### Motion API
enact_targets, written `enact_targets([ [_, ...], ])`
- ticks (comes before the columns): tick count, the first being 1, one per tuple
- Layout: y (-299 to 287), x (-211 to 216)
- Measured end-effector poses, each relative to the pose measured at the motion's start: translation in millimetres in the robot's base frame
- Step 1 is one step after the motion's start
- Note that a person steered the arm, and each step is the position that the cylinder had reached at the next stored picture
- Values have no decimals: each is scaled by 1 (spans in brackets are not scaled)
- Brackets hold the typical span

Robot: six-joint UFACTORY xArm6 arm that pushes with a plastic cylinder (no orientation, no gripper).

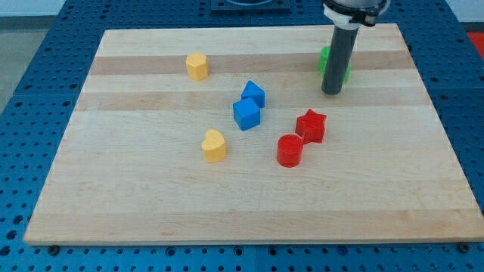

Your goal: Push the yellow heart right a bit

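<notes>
Resting on the wooden worktop (113,196), my tip (331,92) touches a green block (326,59) behind it; no fingers exist. The yellow heart (214,145) lies well apart, lower left.

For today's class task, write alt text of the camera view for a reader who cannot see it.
My tip rests at the wooden board's upper right beside a green block, far from the yellow heart at lower centre-left. Between them sit two touching blue blocks, a red star, a red cylinder; another yellow block lies upper left.

My tip (331,92) rests beside the green block (327,59), well apart from the yellow heart (214,145).
</notes>
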State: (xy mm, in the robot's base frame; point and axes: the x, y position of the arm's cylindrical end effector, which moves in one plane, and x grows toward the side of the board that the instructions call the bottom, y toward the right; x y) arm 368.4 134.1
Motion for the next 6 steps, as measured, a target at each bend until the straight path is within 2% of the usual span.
enact_targets([
  [3,-29,4],
  [6,-84,30],
])
